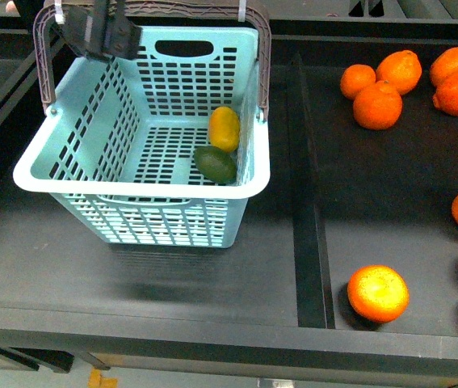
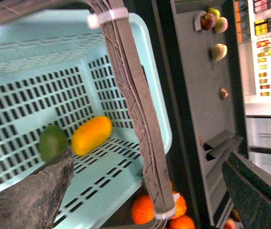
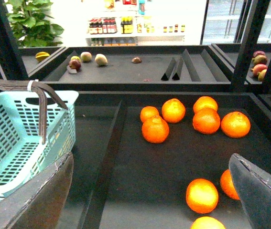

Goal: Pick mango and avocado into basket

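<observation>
mango and avocado, both smooth, lie touching inside the slotted teal basket. left end effector sits at the handle, open; right end effector spread apart.

Above the basket, the left gripper shows as blurred dark grey fingers, spread apart. In both wrist views the fingers are thick, dark grey wedges with a rough, matte surface and paler worn edges.
</observation>
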`<state>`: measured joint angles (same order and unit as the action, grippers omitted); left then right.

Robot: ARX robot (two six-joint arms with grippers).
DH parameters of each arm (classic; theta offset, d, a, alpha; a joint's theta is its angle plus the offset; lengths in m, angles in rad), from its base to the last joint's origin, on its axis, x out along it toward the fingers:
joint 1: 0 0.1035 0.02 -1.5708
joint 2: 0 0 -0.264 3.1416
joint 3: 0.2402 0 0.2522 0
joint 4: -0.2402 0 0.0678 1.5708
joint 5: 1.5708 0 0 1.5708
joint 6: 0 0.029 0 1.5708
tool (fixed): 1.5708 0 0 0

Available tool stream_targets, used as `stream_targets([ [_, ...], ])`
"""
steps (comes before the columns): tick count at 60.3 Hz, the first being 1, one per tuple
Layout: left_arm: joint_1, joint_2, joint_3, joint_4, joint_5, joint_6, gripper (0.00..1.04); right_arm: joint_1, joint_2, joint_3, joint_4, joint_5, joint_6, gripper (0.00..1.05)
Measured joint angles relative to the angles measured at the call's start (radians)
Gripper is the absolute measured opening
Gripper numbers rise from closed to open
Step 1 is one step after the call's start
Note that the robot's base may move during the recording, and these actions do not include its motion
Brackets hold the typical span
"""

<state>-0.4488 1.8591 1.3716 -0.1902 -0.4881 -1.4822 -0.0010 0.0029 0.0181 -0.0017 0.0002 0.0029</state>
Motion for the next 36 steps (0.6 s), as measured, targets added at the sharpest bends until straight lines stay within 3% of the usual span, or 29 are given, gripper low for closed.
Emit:
stream_targets([
  [4, -0.036, -0.116, -0.041, -0.149, -0.038, 0.05, 0.96, 0.0, 0.0, 0.0, 0.0, 0.0, 0.0, 0.96],
  [6, -0.052, -0.164, -0.079, -0.14, -0.043, 0.101, 0.95, 0.0, 0.0, 0.0, 0.0, 0.0, 0.0, 0.96],
  [11, -0.072, -0.368, -0.378, 0.381, 0.002, 0.562, 0.77, 0.0, 0.0, 0.0, 0.0, 0.0, 0.0, 0.96],
  [18, 0.004, -0.575, -0.695, 0.815, 0.063, 1.106, 0.53, 0.0, 0.0, 0.0, 0.0, 0.001, 0.0, 0.96],
  [23, 0.068, -0.651, -0.839, 0.891, 0.106, 1.321, 0.37, 0.0, 0.0, 0.0, 0.0, 0.0, 0.0, 0.96],
  [31, 0.156, -0.772, -1.023, 0.914, 0.208, 1.443, 0.03, 0.0, 0.0, 0.0, 0.0, 0.0, 0.0, 0.96],
  [36, 0.214, -0.866, -1.11, 0.917, 0.264, 1.461, 0.02, 0.0, 0.0, 0.0, 0.0, 0.0, 0.0, 0.96],
])
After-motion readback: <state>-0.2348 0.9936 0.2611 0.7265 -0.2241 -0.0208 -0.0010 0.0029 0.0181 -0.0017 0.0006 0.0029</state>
